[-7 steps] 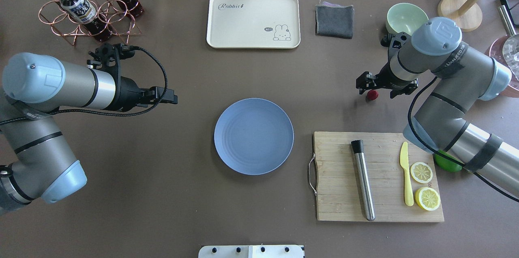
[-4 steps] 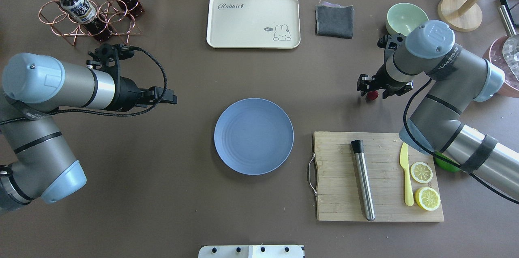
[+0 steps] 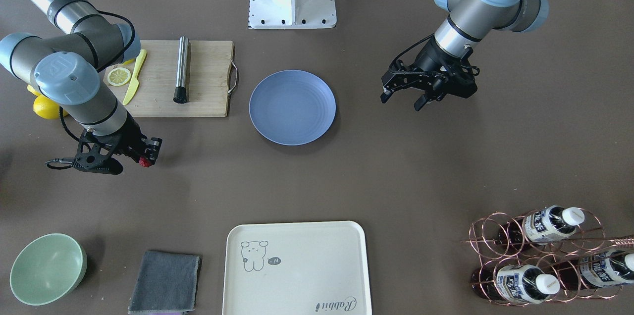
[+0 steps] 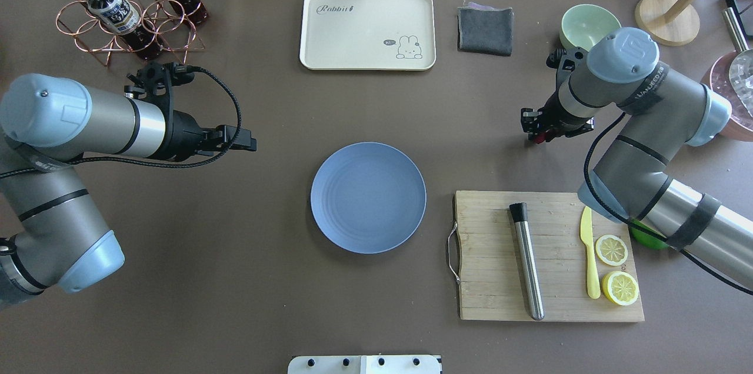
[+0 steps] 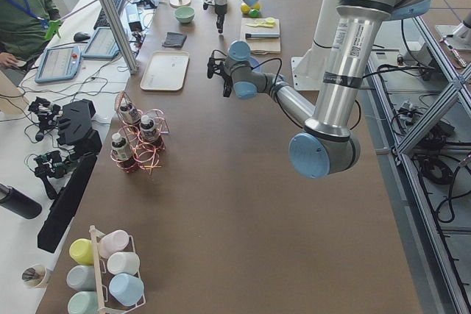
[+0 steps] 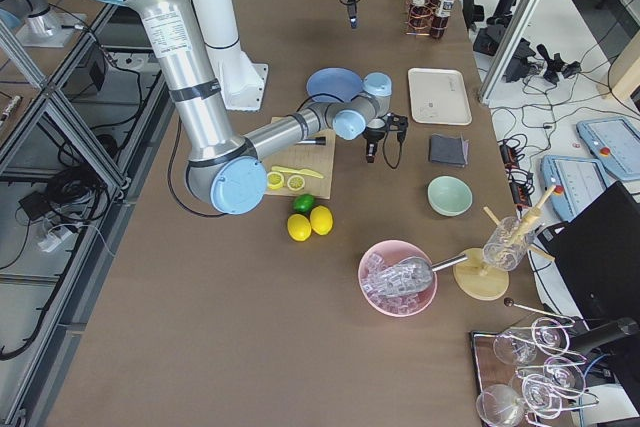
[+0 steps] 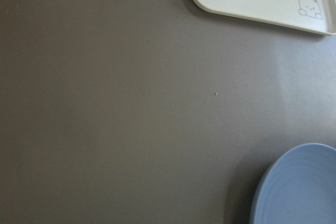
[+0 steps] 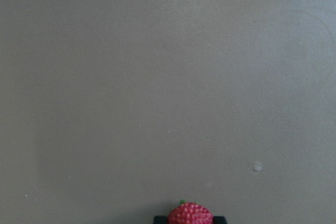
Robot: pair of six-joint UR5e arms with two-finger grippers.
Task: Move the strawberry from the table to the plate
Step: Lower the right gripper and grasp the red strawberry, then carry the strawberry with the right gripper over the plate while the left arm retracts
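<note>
The strawberry [image 8: 190,215], small, red and bumpy, sits at the bottom edge of the right wrist view between two dark fingertips. From overhead only a sliver of the strawberry [image 4: 538,137] shows under my right gripper [image 4: 537,133], which is low over the brown table [image 4: 235,280] and shut on the berry. The front view shows the strawberry [image 3: 144,161] at the tips of the right gripper [image 3: 147,157]. The blue-grey plate [image 4: 368,197] lies bare at the table's centre, well to the left of the berry. My left gripper [image 3: 400,101] hovers open and holds nothing, beside the plate [image 3: 292,107].
A wooden cutting board [image 4: 494,280] with a metal muddler, a yellow knife and lemon slices lies near the right arm. A green bowl [image 4: 588,24], grey cloth [image 4: 485,30] and cream tray [image 4: 367,30] line the far side. A bottle rack [image 4: 126,6] stands far left.
The right gripper's fingers have closed in from wide apart onto the strawberry, and the wrist shifted slightly. The left arm has moved only slightly.
</note>
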